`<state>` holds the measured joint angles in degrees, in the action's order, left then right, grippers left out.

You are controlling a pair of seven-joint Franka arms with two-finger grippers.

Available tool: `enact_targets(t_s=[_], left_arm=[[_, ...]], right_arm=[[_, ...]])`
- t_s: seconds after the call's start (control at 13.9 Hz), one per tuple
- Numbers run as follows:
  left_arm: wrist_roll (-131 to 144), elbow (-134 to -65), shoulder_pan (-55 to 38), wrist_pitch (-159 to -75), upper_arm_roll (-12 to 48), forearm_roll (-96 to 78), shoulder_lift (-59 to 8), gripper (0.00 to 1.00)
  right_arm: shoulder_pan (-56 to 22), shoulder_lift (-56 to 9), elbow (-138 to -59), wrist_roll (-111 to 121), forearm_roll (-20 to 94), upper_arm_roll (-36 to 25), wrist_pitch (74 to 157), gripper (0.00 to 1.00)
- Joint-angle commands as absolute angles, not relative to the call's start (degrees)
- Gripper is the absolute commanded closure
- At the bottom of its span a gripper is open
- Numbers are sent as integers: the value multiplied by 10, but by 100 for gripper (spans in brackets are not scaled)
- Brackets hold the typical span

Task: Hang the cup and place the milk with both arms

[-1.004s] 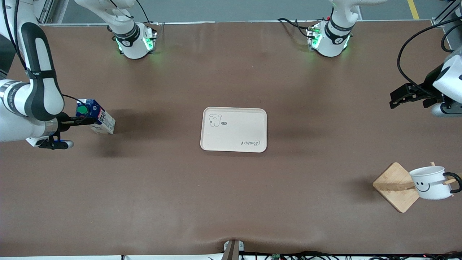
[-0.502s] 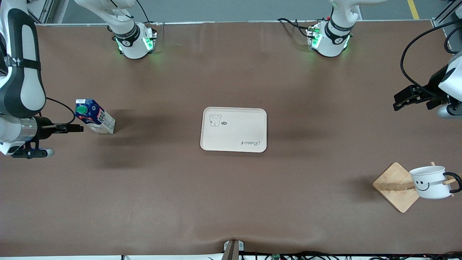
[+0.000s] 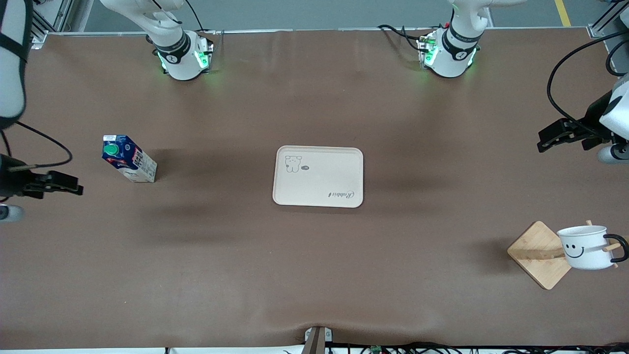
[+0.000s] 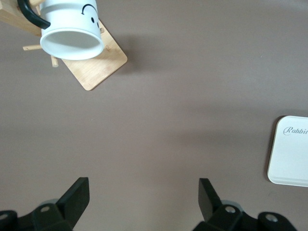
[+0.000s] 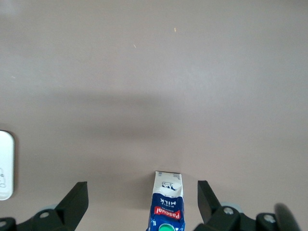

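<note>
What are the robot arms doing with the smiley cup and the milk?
Nothing is being held. The cup hangs on a wooden rack. The milk stands on the table, not on the tray. The right gripper is open beside the milk; the left gripper is open above the table.

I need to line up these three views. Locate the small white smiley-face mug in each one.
Front view: the white smiley-face mug hangs by its black handle on the wooden peg rack, at the left arm's end.
Left wrist view: mug at the picture's top corner.
Right wrist view: not in it.
Shared landmark: the cream rectangular tray.
</note>
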<state>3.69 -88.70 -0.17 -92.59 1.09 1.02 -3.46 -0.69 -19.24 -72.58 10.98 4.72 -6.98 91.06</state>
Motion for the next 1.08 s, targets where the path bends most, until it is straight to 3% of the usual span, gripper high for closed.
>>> enact_targets(t_s=[0.0,0.36,0.5,0.65,1.0], left_arm=[[39,-909,6,-935,12,4,-17,0],[40,-899,4,-927,13,6,-22,0],[40,-896,-1,-928,16,7,-23,0],[36,-885,-6,-928,18,6,-33,0],[34,-869,-4,-928,19,4,-37,0]], right_arm=[[-25,-130,-714,99,45,-69,838,0],[-37,-17,-809,5,43,-69,754,0],[-31,45,-918,5,42,-71,807,0],[-35,86,-974,6,34,-68,826,0],[-32,80,-960,102,1,-63,860,0]])
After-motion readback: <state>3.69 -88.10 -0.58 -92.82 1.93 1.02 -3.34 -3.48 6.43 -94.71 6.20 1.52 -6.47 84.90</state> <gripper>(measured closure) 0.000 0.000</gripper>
